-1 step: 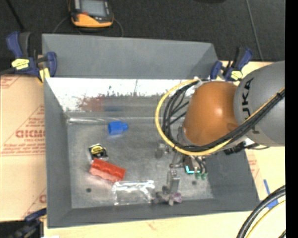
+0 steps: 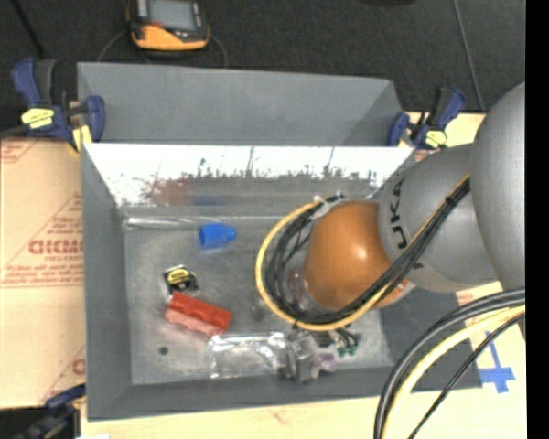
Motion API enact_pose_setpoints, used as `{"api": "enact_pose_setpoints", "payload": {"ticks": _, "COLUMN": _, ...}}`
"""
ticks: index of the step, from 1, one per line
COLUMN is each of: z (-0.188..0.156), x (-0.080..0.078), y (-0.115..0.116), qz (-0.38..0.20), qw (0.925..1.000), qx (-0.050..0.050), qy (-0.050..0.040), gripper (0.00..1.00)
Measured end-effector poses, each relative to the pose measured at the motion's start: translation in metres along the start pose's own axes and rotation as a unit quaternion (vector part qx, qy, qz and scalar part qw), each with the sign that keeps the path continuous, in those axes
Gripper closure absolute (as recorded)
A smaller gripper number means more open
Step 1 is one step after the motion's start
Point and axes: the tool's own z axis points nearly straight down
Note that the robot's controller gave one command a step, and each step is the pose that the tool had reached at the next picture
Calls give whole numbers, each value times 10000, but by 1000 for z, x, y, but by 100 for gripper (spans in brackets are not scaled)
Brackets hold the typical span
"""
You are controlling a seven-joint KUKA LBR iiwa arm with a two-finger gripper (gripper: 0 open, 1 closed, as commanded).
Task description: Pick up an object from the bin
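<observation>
Orange-capped wrist [image 2: 343, 254] hangs over the right side of the bin [image 2: 105, 273] beside one clear bag [image 2: 247, 350], jaws hidden so I cannot tell their state, while one red block [image 2: 199, 315], one blue piece [image 2: 218, 236] and one yellow-black trinket [image 2: 178, 278] lie left.

We can read one marking for certain: the black letters "UKA". They run crosswise around the grey arm [image 2: 398, 219], up and to the right of the gripper [image 2: 304, 355], just past the orange cover [image 2: 343, 256] that sits above it. To the left of the gripper and a little farther back lies a small yellow-and-black thing [image 2: 178, 279] with a pale patch on it. Whatever stands on that patch is too small for us to make out.
</observation>
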Motion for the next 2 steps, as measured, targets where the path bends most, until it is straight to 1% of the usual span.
{"api": "enact_pose_setpoints", "payload": {"ticks": 1, "z": -30, "x": 24, "y": -55, "qz": 443, "qw": 9990, "qx": 1, "qy": 77, "gripper": 0}}
{"api": "enact_pose_setpoints", "payload": {"ticks": 2, "z": -41, "x": 27, "y": -65, "qz": 71, "qw": 10000, "qx": -6, "qy": 63, "gripper": 0}}
